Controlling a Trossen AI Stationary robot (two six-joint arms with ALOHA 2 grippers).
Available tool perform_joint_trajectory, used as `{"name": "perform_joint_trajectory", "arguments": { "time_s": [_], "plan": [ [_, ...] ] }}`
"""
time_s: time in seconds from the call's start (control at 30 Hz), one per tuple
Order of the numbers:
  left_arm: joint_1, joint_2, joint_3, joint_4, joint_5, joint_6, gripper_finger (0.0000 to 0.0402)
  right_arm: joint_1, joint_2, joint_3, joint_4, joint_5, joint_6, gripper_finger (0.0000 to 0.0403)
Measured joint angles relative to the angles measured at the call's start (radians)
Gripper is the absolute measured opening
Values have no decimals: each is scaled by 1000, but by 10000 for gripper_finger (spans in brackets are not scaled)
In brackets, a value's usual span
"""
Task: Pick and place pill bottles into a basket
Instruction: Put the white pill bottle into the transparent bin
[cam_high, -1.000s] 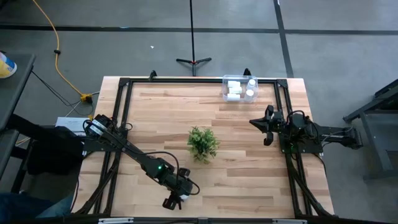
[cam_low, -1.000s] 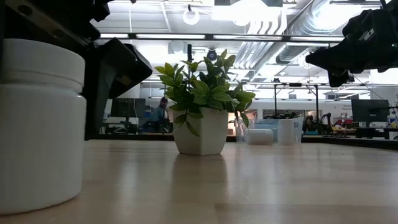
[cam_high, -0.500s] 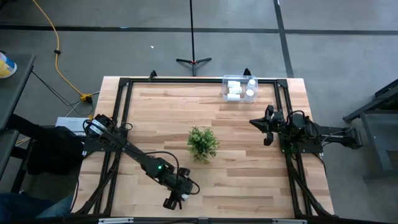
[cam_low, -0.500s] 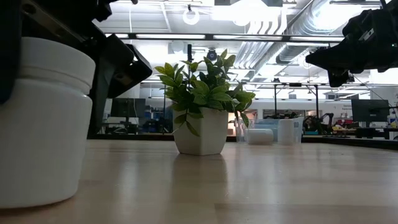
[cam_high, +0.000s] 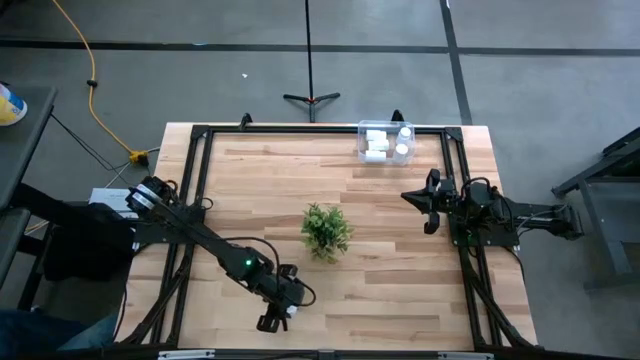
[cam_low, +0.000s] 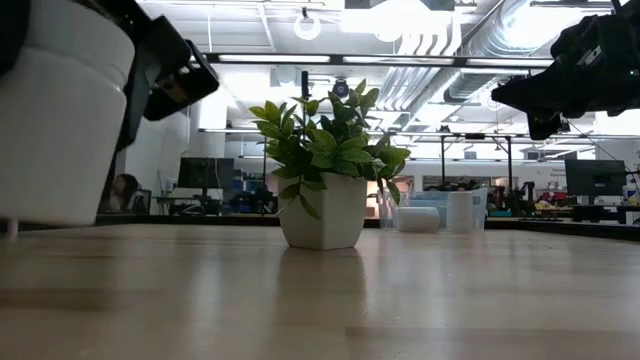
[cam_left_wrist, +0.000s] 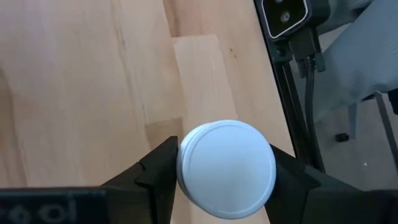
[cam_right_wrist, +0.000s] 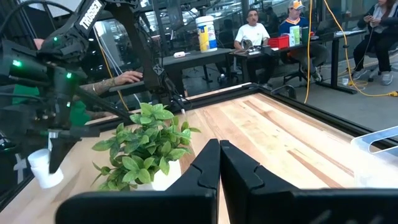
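- Left gripper (cam_left_wrist: 227, 171) at the table's near edge is clamped on a pill bottle (cam_left_wrist: 226, 169); the low view shows it clear of the wood.
- Basket (cam_high: 387, 142) at the far edge holds several bottles; exact count unclear.
- Right gripper (cam_high: 432, 202) waits closed, empty, at the right side.
- Left to do: carry it past the plant (cam_high: 326, 230) to the basket; likely the last one.

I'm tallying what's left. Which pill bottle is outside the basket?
The pill bottle clamped in the left hand, lifted off the table near its front edge; the other bottles sit in the basket.
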Motion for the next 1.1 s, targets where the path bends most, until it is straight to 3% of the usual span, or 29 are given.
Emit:
{"name": "perform_joint_trajectory", "arguments": {
  "time_s": [0.67,1.1],
  "plan": [
    [145,-217,0,-60,-28,-76,217,0,0,0,0,0,0,1],
    [314,-354,0,-127,-29,53,217,0,0,0,0,0,0,1]
  ]
}}
